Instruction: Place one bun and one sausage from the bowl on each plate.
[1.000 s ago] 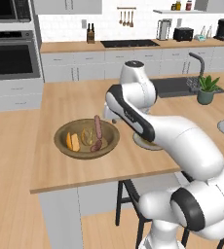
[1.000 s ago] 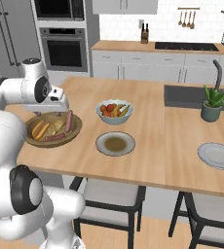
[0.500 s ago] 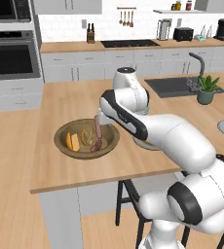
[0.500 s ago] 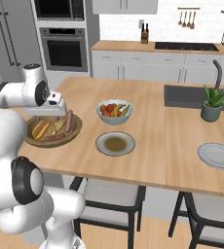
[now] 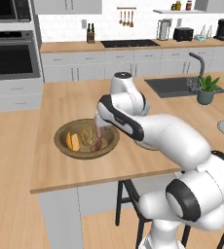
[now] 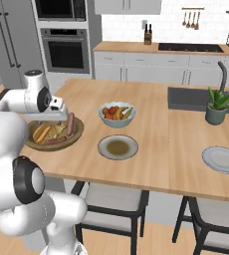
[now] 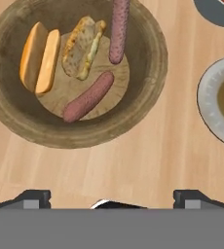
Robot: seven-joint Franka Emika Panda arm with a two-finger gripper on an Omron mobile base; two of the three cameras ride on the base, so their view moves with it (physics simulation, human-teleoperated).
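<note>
A wide brown wooden bowl [image 5: 86, 139] sits near the left front corner of the wooden island counter [image 5: 60, 170], holding two buns and two sausages. In the hand view, an orange-brown bun [image 7: 39, 57] lies along the bowl's left side; a paler, speckled bun [image 7: 82, 47] lies just beside it toward the middle. One sausage [image 7: 88, 96] rests slantwise across the bowl's floor, below the buns in that view, and a second sausage [image 7: 118, 29] lies against the bowl's right wall, its far end running out of the frame.

The gripper [image 7: 111, 196] hovers over bare counter just outside the bowl's rim, jaws spread wide and holding nothing; its two dark fingertips [image 7: 33, 196] stand well apart at the bottom of the hand view.

Right of the bowl, toward the counter's front edge, lies a pale plate [image 6: 117, 147] with a brownish centre. Behind that plate, toward the middle of the counter, stands a pale fruit bowl [image 6: 116, 114]. A second pale plate [image 6: 224, 159] sits at the counter's right end, near the front edge, with a potted plant [image 6: 216, 106] behind it beside the sink [image 6: 188, 97].
</note>
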